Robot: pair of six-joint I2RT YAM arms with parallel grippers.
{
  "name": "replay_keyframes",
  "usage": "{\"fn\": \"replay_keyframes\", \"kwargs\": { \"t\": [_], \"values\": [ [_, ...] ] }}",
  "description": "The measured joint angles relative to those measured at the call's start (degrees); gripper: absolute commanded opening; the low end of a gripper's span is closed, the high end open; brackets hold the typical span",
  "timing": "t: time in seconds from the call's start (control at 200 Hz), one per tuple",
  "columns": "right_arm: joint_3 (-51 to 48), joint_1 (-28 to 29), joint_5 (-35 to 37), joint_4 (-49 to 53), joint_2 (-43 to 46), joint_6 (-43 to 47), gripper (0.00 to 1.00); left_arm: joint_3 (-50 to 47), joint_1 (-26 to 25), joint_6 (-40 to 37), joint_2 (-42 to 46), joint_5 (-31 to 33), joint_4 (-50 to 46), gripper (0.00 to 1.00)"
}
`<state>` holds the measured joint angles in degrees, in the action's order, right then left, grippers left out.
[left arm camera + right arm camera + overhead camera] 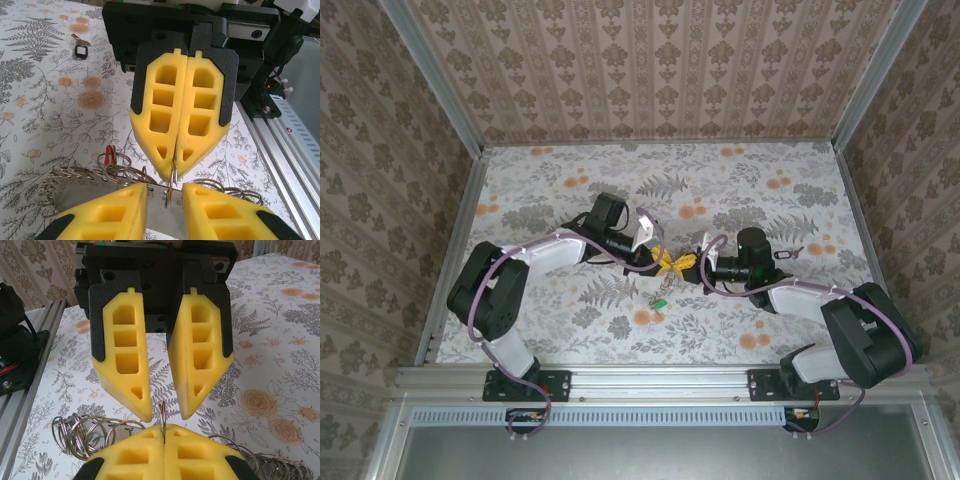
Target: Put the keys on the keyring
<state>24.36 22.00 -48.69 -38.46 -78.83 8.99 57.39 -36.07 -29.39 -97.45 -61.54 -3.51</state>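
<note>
1. At the near edge, a metal rail (650, 382) carries both arm bases. The arms reach inward over the flower-patterned worktop (570, 190).
2. A little farther in, a green key (661, 302) lies on the worktop, just on the near side of where the two tools meet.
3. At mid-worktop the left tool (658, 260) and the right tool (688, 263) face each other, tip to tip.
4. The right tool (164, 430) is clenched. Its yellow pads press flat together and pinch the thin keyring (162, 412) at the very tips, so the ring stands upright out of the seam.
5. In the left wrist view the same keyring (172, 187) hangs from those closed tips and drops into the gap of the left tool (165, 190).
6. The left tool is released, its two yellow fingers (127, 365) standing apart with nothing gripped. The keyring sits between them, and I cannot tell whether it touches either one.
7. A coil of wire loops (85, 432) spreads on the worktop under and beside both tools. A red key (110, 152) pokes up among the loops, just to the side of the tips.
8. Beyond the right tool, well apart from the loops, a small dark-headed piece (80, 50) lies alone on the worktop. It is too small to make out further.
9. Farthest off, patterned walls (650, 60) close in the worktop.
</note>
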Motion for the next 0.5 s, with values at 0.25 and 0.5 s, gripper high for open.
{"fn": "replay_keyframes", "kwargs": {
  "t": [0.25,0.5],
  "values": [
    [0.00,0.00,0.00,-0.22,-0.04,-0.31,0.00,0.04,-0.04,-0.37,0.00,0.26,-0.57,0.14],
    [0.02,-0.15,0.00,-0.44,-0.04,-1.53,0.04,0.76,-0.39,-1.16,-0.33,0.48,-1.22,0.00]
  ]
}}
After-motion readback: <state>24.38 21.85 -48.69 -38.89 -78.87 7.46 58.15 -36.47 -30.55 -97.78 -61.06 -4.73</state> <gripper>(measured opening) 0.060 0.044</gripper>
